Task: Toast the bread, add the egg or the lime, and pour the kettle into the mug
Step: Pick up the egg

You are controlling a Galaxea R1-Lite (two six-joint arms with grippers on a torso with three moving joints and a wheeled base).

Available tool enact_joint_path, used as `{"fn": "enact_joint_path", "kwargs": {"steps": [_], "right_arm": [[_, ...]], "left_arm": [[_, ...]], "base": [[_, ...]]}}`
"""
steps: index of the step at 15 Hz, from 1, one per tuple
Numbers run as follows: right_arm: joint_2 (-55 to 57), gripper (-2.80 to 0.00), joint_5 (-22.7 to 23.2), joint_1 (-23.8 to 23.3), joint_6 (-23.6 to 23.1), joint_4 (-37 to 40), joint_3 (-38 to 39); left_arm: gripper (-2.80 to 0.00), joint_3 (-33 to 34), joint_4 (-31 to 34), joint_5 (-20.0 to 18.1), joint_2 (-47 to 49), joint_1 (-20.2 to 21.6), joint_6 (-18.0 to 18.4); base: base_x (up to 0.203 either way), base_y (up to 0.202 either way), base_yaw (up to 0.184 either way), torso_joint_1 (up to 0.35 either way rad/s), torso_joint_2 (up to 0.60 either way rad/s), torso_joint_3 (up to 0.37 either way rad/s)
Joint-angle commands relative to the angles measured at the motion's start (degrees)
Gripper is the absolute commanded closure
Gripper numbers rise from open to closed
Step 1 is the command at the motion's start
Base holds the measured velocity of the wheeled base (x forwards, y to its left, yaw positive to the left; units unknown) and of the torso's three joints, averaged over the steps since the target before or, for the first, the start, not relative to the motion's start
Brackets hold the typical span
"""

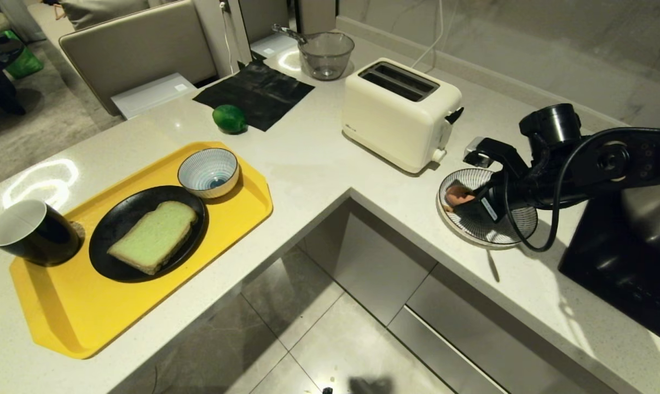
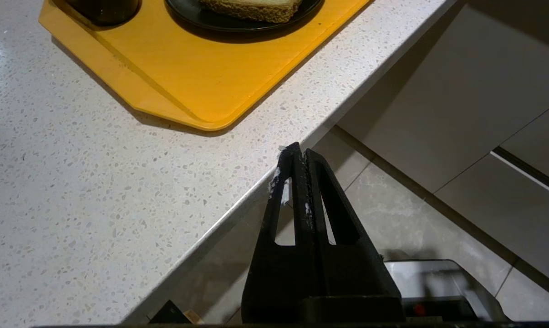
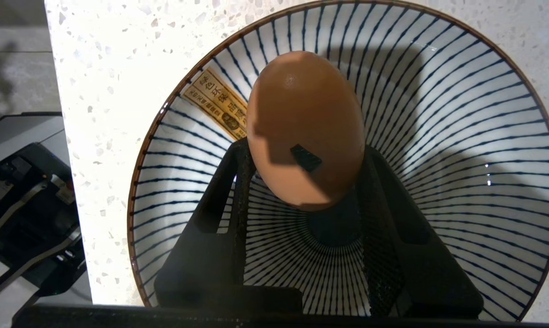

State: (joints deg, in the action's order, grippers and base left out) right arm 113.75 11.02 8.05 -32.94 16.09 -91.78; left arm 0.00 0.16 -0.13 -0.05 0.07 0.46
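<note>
My right gripper point(image 3: 306, 150) reaches into a blue-and-white striped bowl point(image 3: 484, 114) near the counter's inner corner. Its fingers press both sides of the pinkish-orange egg point(image 3: 302, 118), which bears a small dark mark. The head view shows the egg point(image 1: 457, 194) at the gripper point(image 1: 467, 200), right of the white toaster point(image 1: 398, 112). The bread point(image 1: 154, 235) lies on a black plate point(image 1: 103, 241) on the yellow tray point(image 1: 89, 312), and the black mug point(image 1: 32, 232) stands at the tray's left. The lime point(image 1: 229, 118) rests on the counter behind the tray. My left gripper point(image 2: 299, 148) is shut and empty beside the counter edge. The kettle is out of view.
A small striped bowl point(image 1: 208, 172) sits on the tray's far corner. A black cloth point(image 1: 253, 93) and a glass bowl point(image 1: 325, 53) lie at the back. A black hob point(image 1: 620, 262) is under my right arm. The counter edge drops to a tiled floor point(image 1: 308, 339).
</note>
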Motion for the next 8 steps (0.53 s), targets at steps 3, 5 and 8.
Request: {"fn": "enact_joint_path", "kwargs": {"steps": [3,5,8], "right_arm": [[-0.02,0.0,0.05,-0.05,-0.2,0.08,-0.11],[-0.11,0.0,-0.03,-0.05,-0.28,0.08,0.03],[-0.47,0.0,-0.03,-0.41,-0.37,0.17,0.99]], "left_arm": [[0.0,0.0,0.02,-0.04,-0.04,0.01,-0.02],[0.0,0.0,0.01,-0.04,-0.04,0.02,-0.02],[0.0,0.0,0.01,-0.01,-0.04,0.09,-0.02]], "base": [[0.0,0.0,0.0,0.0,0.0,0.0],[0.0,0.0,0.0,0.0,0.0,0.0],[0.0,0.0,0.0,0.0,0.0,0.0]]}}
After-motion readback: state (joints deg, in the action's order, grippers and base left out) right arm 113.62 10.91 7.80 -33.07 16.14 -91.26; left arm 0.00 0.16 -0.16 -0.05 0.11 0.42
